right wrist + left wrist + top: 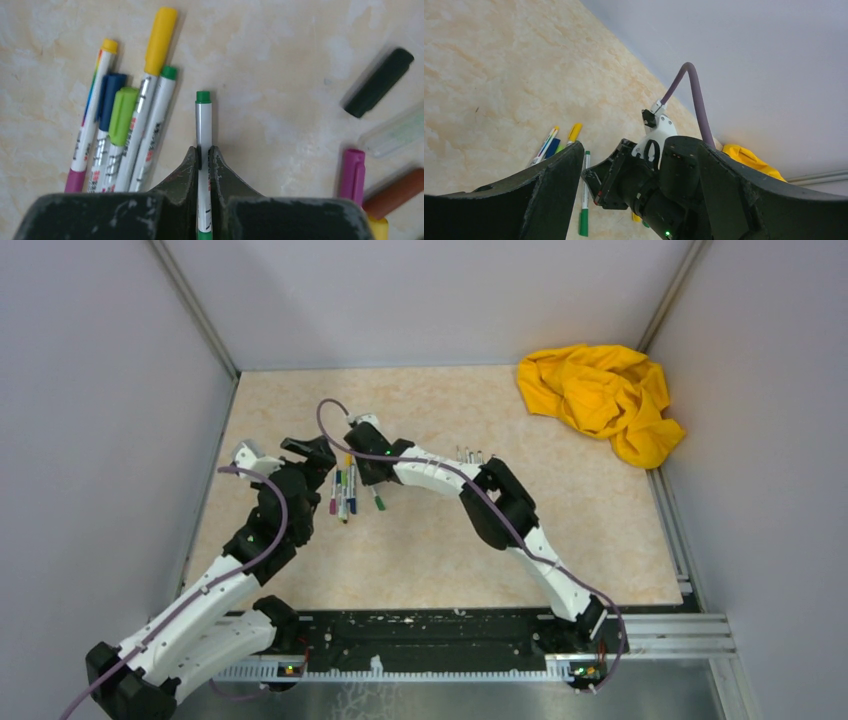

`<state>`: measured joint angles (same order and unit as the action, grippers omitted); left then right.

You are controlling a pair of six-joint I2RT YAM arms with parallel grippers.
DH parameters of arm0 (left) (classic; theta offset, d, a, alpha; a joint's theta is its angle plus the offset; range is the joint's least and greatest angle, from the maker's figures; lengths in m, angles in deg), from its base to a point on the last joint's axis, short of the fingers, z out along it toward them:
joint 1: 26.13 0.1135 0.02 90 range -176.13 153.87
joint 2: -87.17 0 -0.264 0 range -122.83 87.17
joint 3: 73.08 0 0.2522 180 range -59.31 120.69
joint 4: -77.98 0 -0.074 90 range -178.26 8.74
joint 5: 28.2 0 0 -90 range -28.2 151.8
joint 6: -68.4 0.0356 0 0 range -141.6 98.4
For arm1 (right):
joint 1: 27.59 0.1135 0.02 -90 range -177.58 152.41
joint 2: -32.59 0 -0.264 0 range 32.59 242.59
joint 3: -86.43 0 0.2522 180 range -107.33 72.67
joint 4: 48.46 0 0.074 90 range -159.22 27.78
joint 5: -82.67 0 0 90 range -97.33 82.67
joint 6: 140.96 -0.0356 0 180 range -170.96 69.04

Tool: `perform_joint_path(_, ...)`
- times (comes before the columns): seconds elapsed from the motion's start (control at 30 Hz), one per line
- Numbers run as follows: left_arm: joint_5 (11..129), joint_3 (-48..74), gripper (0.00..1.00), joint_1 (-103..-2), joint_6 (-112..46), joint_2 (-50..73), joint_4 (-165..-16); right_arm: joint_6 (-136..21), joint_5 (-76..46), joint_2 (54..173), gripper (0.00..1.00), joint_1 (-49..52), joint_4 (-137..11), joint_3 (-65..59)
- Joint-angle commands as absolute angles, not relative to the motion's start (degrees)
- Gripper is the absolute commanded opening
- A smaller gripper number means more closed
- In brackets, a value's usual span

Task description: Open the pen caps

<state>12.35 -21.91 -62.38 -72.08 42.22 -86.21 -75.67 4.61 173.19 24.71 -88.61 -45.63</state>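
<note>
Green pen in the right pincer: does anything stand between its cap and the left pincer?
The right pincer, shut on the green pen, sits beyond the fingertips of the open left pincer, so its black body crowds the approach. The green cap itself pokes out uncovered, beyond the left pincer's finger.

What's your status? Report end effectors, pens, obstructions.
Right end effector shut on green-tipped pen. Left end effector open, holding nothing. Other capped pens close alongside, not touching.
</note>
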Motion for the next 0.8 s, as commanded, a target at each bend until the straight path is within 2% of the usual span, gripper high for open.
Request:
perform_joint_path(0.0, 14.2, -24.7, 0.89, -62.4, -71.4, 42.1, -91.1, -77.2, 1.8, 162.6, 0.00, 23.0, -80.9, -34.7)
perform_joint_path(0.33, 29.6, -34.6, 0.86, -62.4, -64.1, 36.3, -113.0, -80.6, -4.7, 144.8, 0.00, 18.4, -65.7, -15.9)
perform_joint_path(0.53, 38.3, -36.0, 0.84, -62.3, -64.2, 28.3, -122.4, -82.7, -7.1, 140.7, 0.00, 17.1, -59.9, -11.4)
perform_joint_path(0.77, 48.3, -34.2, 0.79, -61.3, -66.5, 22.1, -125.1, -83.5, -8.5, 138.9, 0.00, 15.9, -56.6, -8.6)
